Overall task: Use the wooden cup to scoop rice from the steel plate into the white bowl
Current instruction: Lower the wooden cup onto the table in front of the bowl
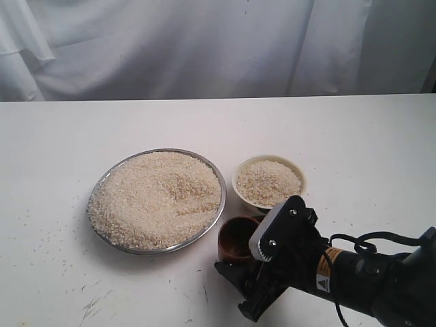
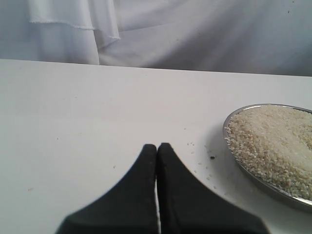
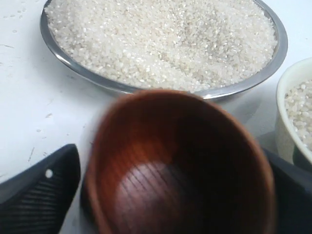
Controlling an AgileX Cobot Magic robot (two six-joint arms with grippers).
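Rice (image 1: 157, 197) fills the steel plate (image 1: 216, 176); more sits in the white bowl (image 1: 268, 182) beside it. The wooden cup (image 1: 236, 238) stands empty and upright near both, between the right gripper's (image 3: 170, 195) wide-open jaws, apparently unheld. The left gripper (image 2: 157, 161) rests closed and empty, away from the plate.

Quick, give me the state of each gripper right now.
Left gripper: shut, holding nothing.
Right gripper: open, jaws either side of the empty wooden cup; a gap shows at one finger, so not gripping it.
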